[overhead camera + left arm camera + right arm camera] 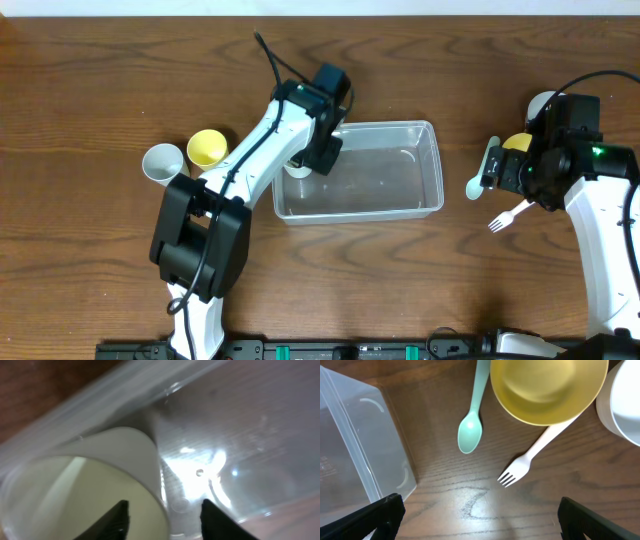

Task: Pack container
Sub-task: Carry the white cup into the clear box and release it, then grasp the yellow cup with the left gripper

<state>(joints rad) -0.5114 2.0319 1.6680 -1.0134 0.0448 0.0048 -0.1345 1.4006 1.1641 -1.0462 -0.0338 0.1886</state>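
The container (400, 200) is a clear plastic tub in the middle of the table. My left gripper (308, 160) reaches into its left end. A white cup (297, 170) lies there inside the tub. In the left wrist view the cup (115, 455) lies against the container wall (250, 420). My left gripper (162, 520) is open, with one finger inside the cup's mouth and one outside its rim. My right gripper (493, 168) is open and empty over bare table (480, 520), right of the container (355, 445).
A yellow cup (207, 148) and a white cup (163, 163) stand left of the tub. On the right lie a green spoon (472, 430), a white fork (530, 457), a yellow bowl (547, 390) and a white bowl (625, 405).
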